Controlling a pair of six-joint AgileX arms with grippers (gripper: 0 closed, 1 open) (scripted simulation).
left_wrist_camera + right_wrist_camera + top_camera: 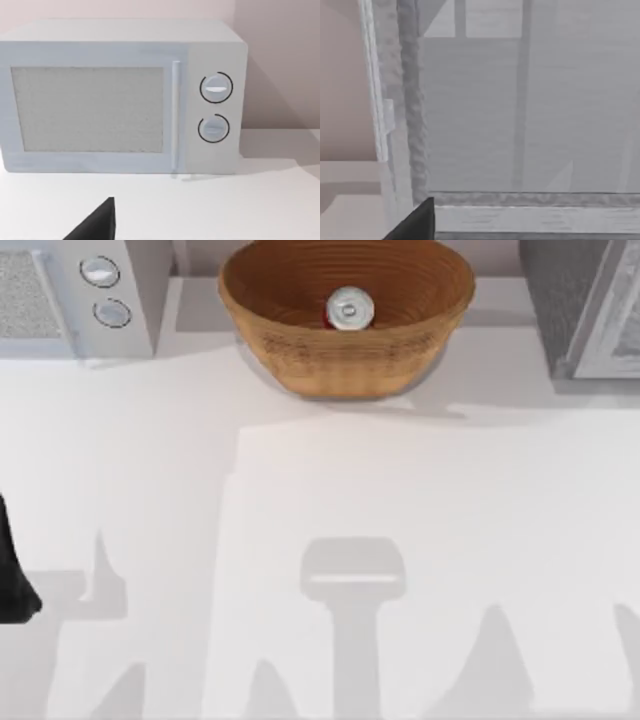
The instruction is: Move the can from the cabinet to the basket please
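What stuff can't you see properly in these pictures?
- Can: top view shows its silver top; the basket wall hides its sides.
- Cabinet: cut off by the top view's right edge.
- Left gripper: left wrist view's edge crops it.
- Right gripper: likewise cropped in the right wrist view.

The basket (pixel 345 335) is set at the far edge of the table (pixel 320 540), about midway between the top view's left and right. The can (pixel 349 310) is held inside it — upright, on the basket's floor, slightly toward its far side. The microwave (pixel 75 295) is placed in the far left corner, well apart from the basket, with its two knobs (pixel 105 290) on the side nearer the basket. The cabinet (pixel 585 305) is placed in the far right corner, its door panel (pixel 520 115) being faced closely in the right wrist view. The left arm (pixel 15 565) is seen at the table's left edge, nearer the front — well apart from everything else.
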